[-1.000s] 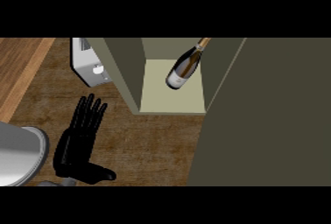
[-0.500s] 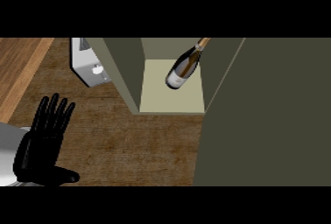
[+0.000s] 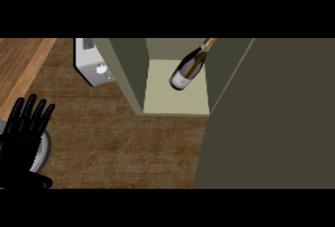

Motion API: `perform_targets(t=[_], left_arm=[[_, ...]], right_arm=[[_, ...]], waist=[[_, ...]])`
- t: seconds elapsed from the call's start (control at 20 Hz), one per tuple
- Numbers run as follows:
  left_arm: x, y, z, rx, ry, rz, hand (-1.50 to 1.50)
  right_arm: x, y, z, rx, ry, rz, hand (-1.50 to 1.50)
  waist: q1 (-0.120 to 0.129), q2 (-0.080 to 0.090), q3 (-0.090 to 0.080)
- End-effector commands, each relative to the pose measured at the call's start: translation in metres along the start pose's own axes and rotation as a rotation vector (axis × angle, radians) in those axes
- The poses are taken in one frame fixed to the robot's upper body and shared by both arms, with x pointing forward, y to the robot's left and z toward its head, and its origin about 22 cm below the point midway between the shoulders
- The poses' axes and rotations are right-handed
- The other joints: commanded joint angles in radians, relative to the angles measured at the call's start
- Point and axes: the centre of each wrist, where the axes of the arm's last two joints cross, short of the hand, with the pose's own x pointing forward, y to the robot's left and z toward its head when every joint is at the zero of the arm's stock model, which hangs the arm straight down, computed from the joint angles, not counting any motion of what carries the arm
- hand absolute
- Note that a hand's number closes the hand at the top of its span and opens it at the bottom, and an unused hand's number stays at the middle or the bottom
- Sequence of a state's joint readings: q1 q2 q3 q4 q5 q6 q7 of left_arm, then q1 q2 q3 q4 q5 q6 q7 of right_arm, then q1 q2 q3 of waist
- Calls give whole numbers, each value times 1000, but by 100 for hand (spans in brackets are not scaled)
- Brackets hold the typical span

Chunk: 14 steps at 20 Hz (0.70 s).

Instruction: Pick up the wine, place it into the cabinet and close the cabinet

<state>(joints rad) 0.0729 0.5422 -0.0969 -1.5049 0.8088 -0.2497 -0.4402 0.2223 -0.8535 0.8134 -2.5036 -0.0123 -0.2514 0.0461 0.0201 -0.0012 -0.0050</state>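
The wine bottle (image 3: pixel 188 71) stands inside the open cabinet (image 3: pixel 173 99), dark glass with a pale label and a gold neck, on the cabinet's light floor. A broad olive-grey panel (image 3: pixel 274 115), which looks like the cabinet's door or side, fills the right of the head view. My left hand (image 3: pixel 25 128) shows at the far left edge with straight fingers pointing up, holding nothing, well away from the cabinet. My right hand is out of sight.
A grey appliance (image 3: pixel 93 66) with a round knob sits just left of the cabinet. A pale round plate (image 3: pixel 44 150) lies partly under my left hand. A lighter wooden strip (image 3: pixel 23 66) runs along the upper left of the brown counter (image 3: pixel 131 146).
My left hand has drawn back leftward, from mid-counter near the cabinet toward the view's left edge. The bottle and the cabinet stay as they were.
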Motion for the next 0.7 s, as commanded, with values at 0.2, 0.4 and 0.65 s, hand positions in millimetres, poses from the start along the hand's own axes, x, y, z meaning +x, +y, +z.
perform_targets(t=[0.2, 0.4, 0.65], left_arm=[[7, 9, -1, -33, 5, 3, -150], [18, 17, -10, -38, -2, -3, -150], [20, 20, -11, -49, -5, 9, -150]], right_arm=[[29, 14, -17, 17, -141, -195, 150], [36, 8, -21, 48, -164, -186, 150], [22, 7, -48, 22, -163, -173, 150]], waist=[[35, 9, -4], [39, 12, -4], [62, 14, -4]])
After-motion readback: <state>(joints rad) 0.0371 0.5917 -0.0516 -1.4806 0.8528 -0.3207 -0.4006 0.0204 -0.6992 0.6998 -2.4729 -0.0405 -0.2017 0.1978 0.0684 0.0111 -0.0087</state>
